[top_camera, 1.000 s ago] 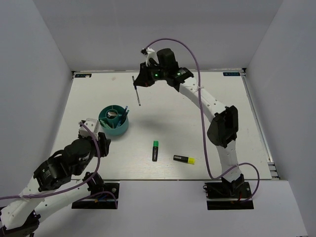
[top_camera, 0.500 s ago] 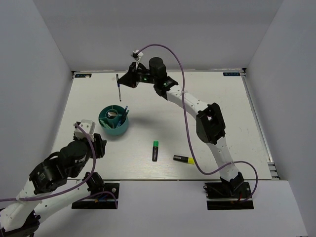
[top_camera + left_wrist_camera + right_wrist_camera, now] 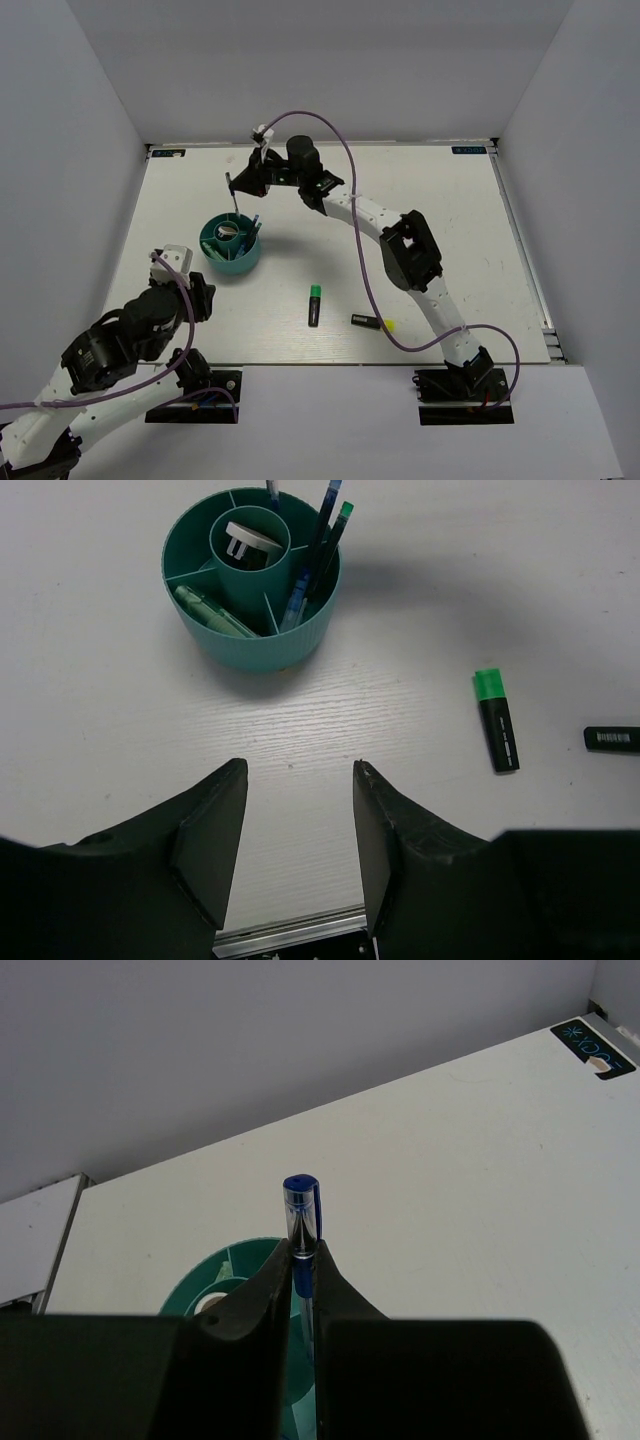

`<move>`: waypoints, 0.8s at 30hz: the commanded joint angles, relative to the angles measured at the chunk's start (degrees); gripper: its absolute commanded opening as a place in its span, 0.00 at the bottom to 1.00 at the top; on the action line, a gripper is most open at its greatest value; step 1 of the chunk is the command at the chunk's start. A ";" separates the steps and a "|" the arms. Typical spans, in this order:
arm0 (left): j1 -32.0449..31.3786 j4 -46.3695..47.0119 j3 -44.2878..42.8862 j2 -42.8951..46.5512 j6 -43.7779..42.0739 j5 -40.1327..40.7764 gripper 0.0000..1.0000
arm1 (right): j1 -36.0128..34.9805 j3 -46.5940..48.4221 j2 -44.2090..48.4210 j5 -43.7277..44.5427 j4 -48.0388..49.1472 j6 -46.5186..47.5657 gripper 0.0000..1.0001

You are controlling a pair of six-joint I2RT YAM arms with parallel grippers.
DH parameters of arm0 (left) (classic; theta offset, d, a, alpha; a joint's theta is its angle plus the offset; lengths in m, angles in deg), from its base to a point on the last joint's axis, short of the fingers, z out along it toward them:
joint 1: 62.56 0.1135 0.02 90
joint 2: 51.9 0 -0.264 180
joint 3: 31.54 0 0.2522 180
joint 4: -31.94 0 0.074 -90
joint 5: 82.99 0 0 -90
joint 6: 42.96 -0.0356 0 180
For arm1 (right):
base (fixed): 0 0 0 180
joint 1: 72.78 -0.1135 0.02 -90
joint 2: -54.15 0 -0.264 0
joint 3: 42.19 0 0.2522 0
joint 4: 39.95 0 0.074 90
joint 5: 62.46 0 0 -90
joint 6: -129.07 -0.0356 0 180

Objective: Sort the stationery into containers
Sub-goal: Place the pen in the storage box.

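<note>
- Slim blue pen [image 3: 301,1205] looks light, stiff and slick; the right gripper [image 3: 300,1257] pinches its upper end, upright over the teal organiser [image 3: 232,264].
- Left gripper [image 3: 298,780] gapes wide, holding nothing.

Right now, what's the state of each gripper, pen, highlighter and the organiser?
right gripper, shut on blue pen
blue pen, gripped, off the surface
left gripper, open, empty
teal organiser, upright, pens standing inside
green highlighter, lying flat, capped
yellow highlighter, lying flat

teal organiser [image 3: 250,645]: 1 | highlighters [image 3: 497,720] [image 3: 612,739]: 2 | pens [image 3: 301,1210] [image 3: 322,522] [image 3: 341,525]: 3 | mint-green piece [image 3: 210,611]: 1 | pink-white piece [image 3: 250,540]: 1
</note>
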 commanded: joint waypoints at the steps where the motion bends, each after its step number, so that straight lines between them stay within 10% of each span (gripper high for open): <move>1: 0.01 -0.25 0.49 0.63 0.70 0.91 0.57 | -0.72 -0.34 -0.04 -1.46 4.11 2.17 0.00; 18: 0.01 -1.48 1.10 2.38 2.11 0.56 0.57 | -1.43 -3.69 2.42 -6.64 0.69 10.52 0.62; 20: 0.01 -1.57 1.02 2.38 2.20 0.47 0.57 | -1.43 -3.96 2.94 -6.56 0.34 10.61 0.54; 24: 0.01 -1.75 0.66 2.65 2.46 0.47 0.57 | -1.60 -4.48 3.56 -5.94 0.16 10.52 0.00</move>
